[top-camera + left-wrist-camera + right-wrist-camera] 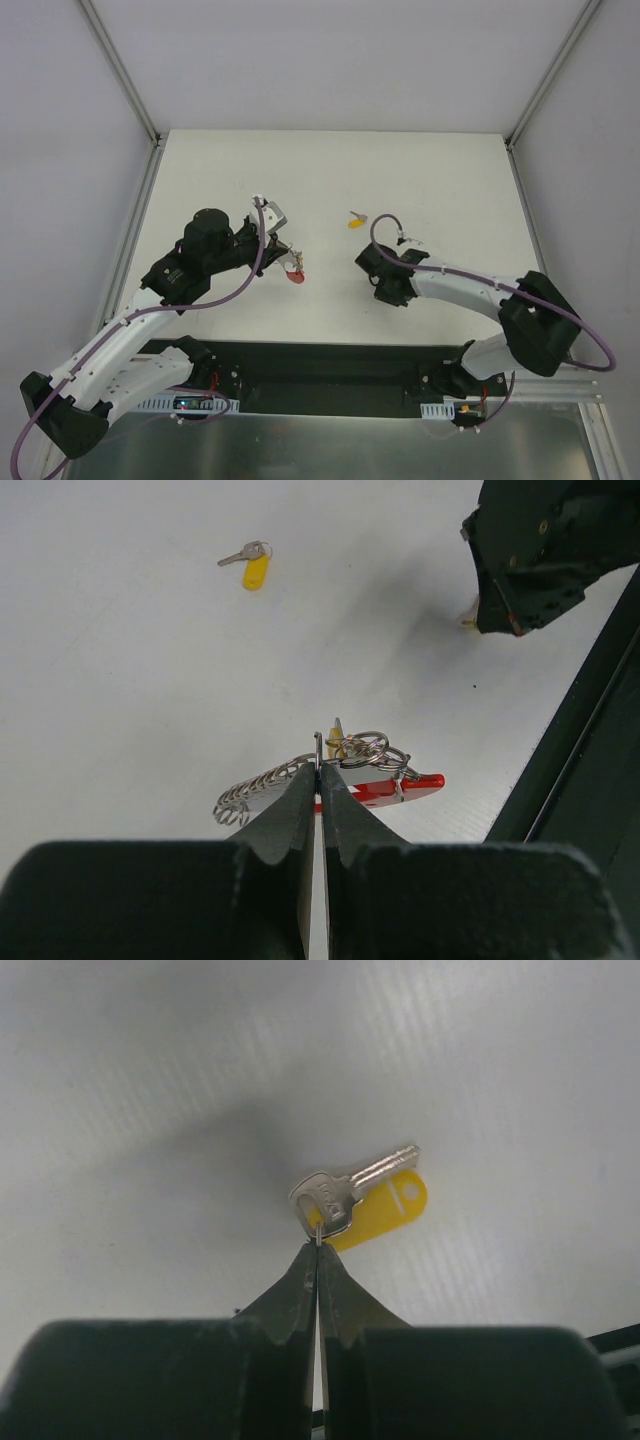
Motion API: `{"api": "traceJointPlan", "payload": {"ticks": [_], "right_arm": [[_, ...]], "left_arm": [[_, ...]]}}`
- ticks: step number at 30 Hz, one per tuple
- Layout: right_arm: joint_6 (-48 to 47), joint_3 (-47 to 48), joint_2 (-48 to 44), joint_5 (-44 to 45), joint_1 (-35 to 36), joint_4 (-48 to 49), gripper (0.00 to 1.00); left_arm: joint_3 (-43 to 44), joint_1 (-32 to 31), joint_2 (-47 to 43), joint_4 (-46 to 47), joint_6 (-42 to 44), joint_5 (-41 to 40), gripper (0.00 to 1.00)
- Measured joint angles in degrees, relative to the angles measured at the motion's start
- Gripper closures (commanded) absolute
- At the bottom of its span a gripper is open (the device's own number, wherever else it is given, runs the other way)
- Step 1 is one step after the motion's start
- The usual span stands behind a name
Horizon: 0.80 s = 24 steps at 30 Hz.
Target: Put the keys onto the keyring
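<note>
My left gripper [289,261] [319,768] is shut on a metal ring of the keyring [365,750], held well above the table. The bunch has a red curved piece [408,787] [296,277], a grey chain strap [248,791] and a yellow-headed key among its rings. My right gripper [368,266] [318,1243] is shut on the small ring of a silver key [348,1189] with a yellow tag [388,1206], and shows in the left wrist view [530,555]. A second yellow-tagged key [356,220] [254,566] lies loose on the table behind both grippers.
The white table [440,180] is ringed by white walls with metal rails [130,240]. A black base strip [330,375] runs along the near edge, also seen in the left wrist view [590,780].
</note>
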Motion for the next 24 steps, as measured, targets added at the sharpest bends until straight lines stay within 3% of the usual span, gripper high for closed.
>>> {"api": "traceJointPlan", "payload": {"ticks": [6,12,16,19,21,24], "right_arm": [[10.08,8.13,10.54,2.12,8.85,-0.92,0.97],[15.30,16.06,17.86,2.82,11.34,0.33,0.71],[15.69,17.20,19.30,2.75,11.34,1.53,0.58],[14.62,17.88,19.30,2.82,11.39,1.60,0.54],[13.27,18.34,19.04,3.02,11.52,1.79,0.45],[9.44,18.34,16.87,3.78,11.63,1.75,0.45]], "left_arm": [[0.00,0.00,-0.81,-0.02,-0.31,-0.02,1.00],[0.00,-0.02,-1.05,-0.02,-0.31,-0.07,1.00],[0.00,0.00,-1.07,-0.02,-0.31,-0.07,1.00],[0.00,-0.02,-1.11,-0.02,-0.31,-0.07,1.00],[0.00,0.00,-1.14,-0.02,-0.31,-0.07,1.00],[0.00,0.00,-1.16,-0.02,-0.31,-0.07,1.00]]}}
